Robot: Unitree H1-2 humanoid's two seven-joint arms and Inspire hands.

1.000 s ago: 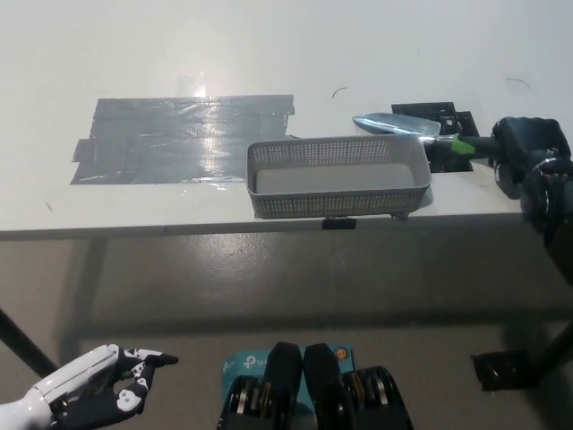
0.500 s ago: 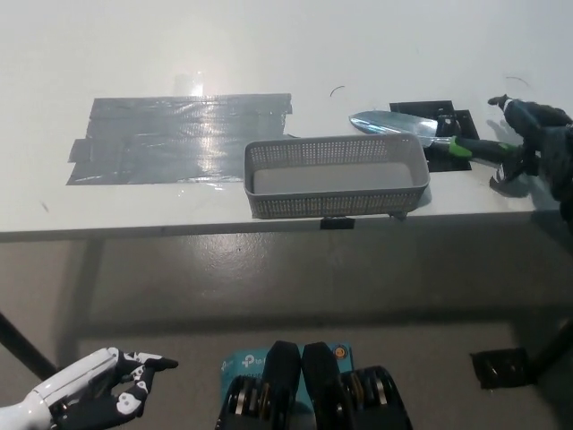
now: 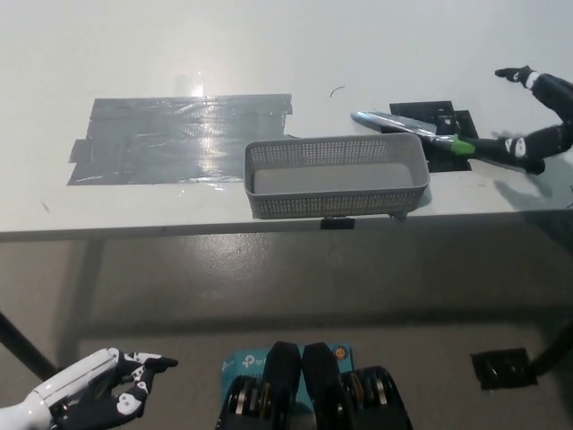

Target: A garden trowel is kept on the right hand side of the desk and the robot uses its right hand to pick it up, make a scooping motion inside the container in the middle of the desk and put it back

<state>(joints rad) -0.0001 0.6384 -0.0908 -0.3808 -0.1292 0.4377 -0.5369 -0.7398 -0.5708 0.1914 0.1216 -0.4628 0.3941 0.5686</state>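
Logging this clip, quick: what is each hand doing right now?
Left hand: open, empty, resting low.
Right hand: open, fingers spread lifting away from the trowel handle.

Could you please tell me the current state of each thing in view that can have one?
garden trowel: lying on the desk behind the container's right end, not gripped.
container: upright, empty.
right hand: open, fingers spread, raised above the trowel's handle end.
left hand: open, resting low at the lower left, holding nothing.
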